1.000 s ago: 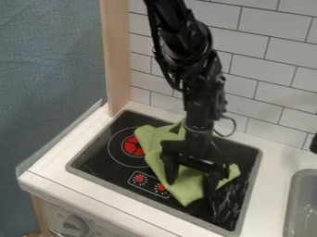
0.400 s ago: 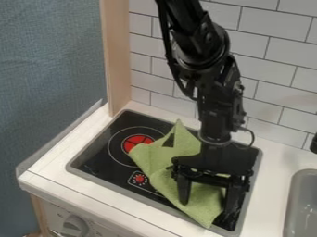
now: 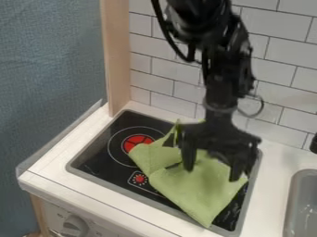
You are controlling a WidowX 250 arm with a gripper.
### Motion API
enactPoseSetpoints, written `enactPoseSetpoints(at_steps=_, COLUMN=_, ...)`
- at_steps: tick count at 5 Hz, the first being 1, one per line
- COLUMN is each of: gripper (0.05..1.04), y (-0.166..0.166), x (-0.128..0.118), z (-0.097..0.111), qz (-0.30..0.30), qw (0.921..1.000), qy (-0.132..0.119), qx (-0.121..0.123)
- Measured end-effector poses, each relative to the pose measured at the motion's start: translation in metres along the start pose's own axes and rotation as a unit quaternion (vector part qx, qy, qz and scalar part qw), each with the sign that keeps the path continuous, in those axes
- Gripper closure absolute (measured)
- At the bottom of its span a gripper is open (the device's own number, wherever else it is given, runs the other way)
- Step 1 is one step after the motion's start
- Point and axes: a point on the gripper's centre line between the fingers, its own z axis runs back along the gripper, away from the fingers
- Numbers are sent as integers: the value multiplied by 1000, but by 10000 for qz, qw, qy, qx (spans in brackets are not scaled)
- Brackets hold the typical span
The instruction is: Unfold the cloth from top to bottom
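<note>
Over the right-hand part of the stove top (image 3: 93, 155), we have the green cloth (image 3: 198, 194) lying askew, its lowest corner close to the front rim and its upper left part beside the red burner (image 3: 137, 140). The black pincer (image 3: 212, 174) hangs above the cloth's upper half, its two fingers spread wide, with no cloth that we can make out pinched between them. Whether the tips touch the fabric, we cannot tell.

To do this step well, we would first settle which edge is the loose one (the pincer hides much of the far side, so we should not trust a guess). Then we would bring the tips down lightly over that edge, close on the upper layer alone, lift just enough to clear the layer beneath, and draw it steadily toward the front before letting go. A deep bite could catch both layers and drag the whole cloth along; too shallow a one might slip off. We would also keep the pull straight, since the cloth already sits crooked.
</note>
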Motion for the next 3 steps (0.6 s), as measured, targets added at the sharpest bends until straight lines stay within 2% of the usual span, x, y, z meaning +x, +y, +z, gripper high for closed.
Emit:
enactPoseSetpoints(at_steps=1, gripper=84, y=4, x=8, z=33, qz=-169, qw=9992, qy=-316, qx=165)
enactPoseSetpoints(at_steps=2, gripper=84, y=6, x=10, z=52, qz=-744, qw=9964, qy=-354, qx=183)
enactPoseSetpoints(at_steps=3, gripper=84, y=6, x=10, z=53, qz=-774, qw=9962, qy=-346, qx=187)
